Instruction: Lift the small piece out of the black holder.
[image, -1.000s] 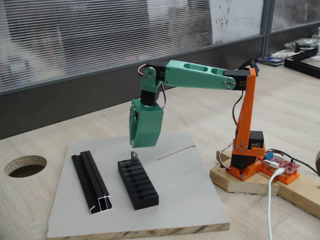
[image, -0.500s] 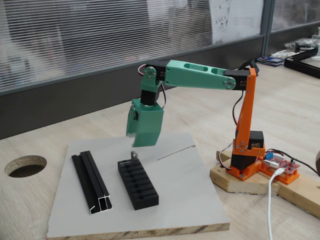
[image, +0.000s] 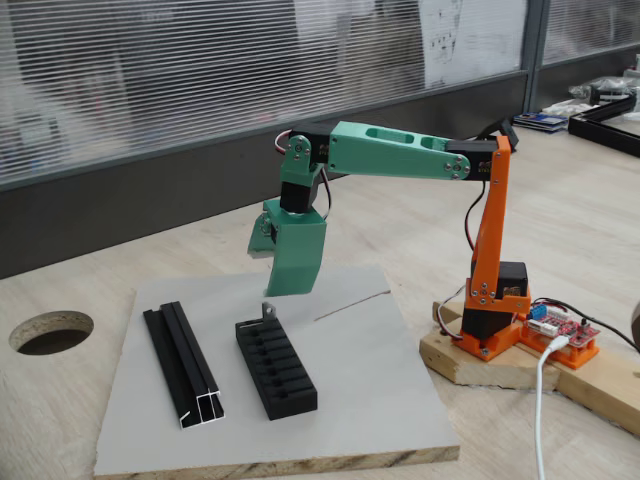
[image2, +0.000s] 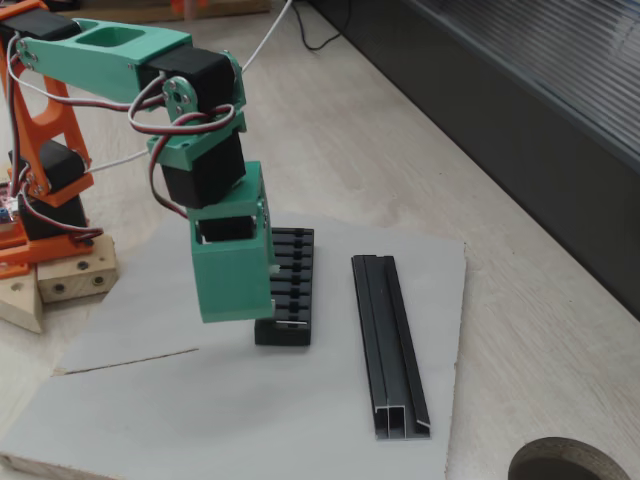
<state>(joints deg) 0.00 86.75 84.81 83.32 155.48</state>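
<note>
end effector | pointing down | above small piece | fingers apart

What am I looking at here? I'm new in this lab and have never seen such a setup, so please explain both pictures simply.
This is a small green and orange robot arm bolted to a wooden block, ending in a green two-finger gripper. Both pictures come from cameras standing still: one looks at the table from the side, the other from higher up on the opposite side.

On a grey board lie a black holder with a row of slots and a longer black channel profile. A tiny grey metal piece stands in the holder's end slot.

The gripper hangs just above that piece with its jaws open and holds nothing.
</note>
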